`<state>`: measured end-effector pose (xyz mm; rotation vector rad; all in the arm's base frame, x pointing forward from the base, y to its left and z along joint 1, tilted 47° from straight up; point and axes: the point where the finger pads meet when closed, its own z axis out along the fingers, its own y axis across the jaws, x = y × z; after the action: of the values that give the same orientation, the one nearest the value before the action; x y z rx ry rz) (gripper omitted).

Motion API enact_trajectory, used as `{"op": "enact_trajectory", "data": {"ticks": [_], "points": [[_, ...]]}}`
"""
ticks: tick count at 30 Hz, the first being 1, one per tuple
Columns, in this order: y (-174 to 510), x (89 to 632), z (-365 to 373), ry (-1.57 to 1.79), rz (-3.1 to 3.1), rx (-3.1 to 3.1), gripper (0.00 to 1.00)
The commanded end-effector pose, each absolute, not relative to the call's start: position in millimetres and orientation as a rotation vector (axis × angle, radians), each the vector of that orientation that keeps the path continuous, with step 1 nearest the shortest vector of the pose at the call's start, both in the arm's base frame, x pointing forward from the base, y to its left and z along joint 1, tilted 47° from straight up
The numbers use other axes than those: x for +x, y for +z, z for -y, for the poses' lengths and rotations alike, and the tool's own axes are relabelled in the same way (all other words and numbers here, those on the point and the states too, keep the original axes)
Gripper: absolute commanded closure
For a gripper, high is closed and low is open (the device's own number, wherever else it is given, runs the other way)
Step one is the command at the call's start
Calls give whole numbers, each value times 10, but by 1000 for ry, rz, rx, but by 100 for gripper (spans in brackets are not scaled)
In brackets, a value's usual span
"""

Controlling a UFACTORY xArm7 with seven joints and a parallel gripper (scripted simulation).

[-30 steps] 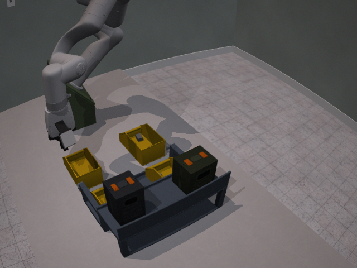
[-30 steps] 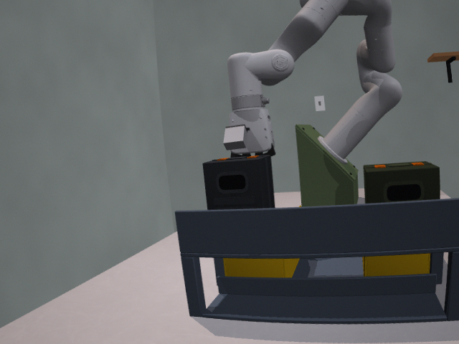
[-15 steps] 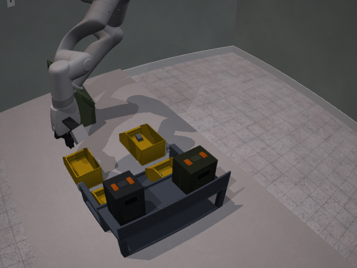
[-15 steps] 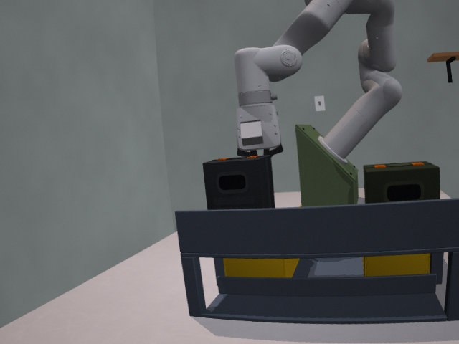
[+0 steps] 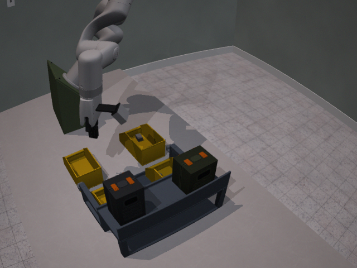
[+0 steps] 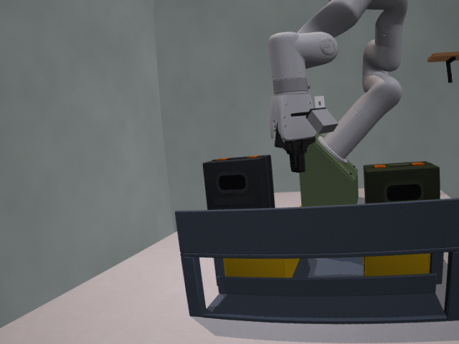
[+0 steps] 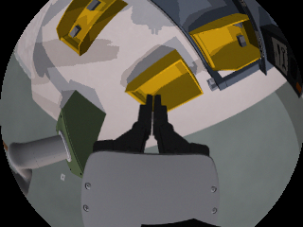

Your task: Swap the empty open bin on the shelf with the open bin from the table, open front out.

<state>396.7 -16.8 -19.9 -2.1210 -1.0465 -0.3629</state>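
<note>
Dim, muted light fills all three views. Shadows spread toward the upper middle and right of the top view. The wrist view bends strongly at its edges, with black corners. Dark cases lose detail; no strong glare shows.

Compared with the earlier pictures, the gripper has swung away from beside the empty yellow bin and from behind the dark gray case, and now hangs in the air, seen between the two cases, turned to a different angle.
</note>
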Motion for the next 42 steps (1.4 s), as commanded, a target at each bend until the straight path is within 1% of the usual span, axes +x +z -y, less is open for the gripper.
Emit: {"op": "enact_trajectory", "data": {"ticks": [1,5,9,10,22,26,27,34,42], "points": [[202,3995,-87,-516,1341,-1990,100],[450,3974,-313,-586,1530,-1878,100],[529,3962,-391,-622,1621,-1817,100],[605,3947,-468,-675,1751,-1722,100],[1160,3738,-1106,-842,2208,-1266,100],[1204,3712,-1164,-869,2275,-1178,100],[1245,3686,-1219,-909,2368,-1042,100],[1444,3535,-1497,-981,2544,-714,100],[1517,3469,-1605,-1067,2684,-347,100]]}}
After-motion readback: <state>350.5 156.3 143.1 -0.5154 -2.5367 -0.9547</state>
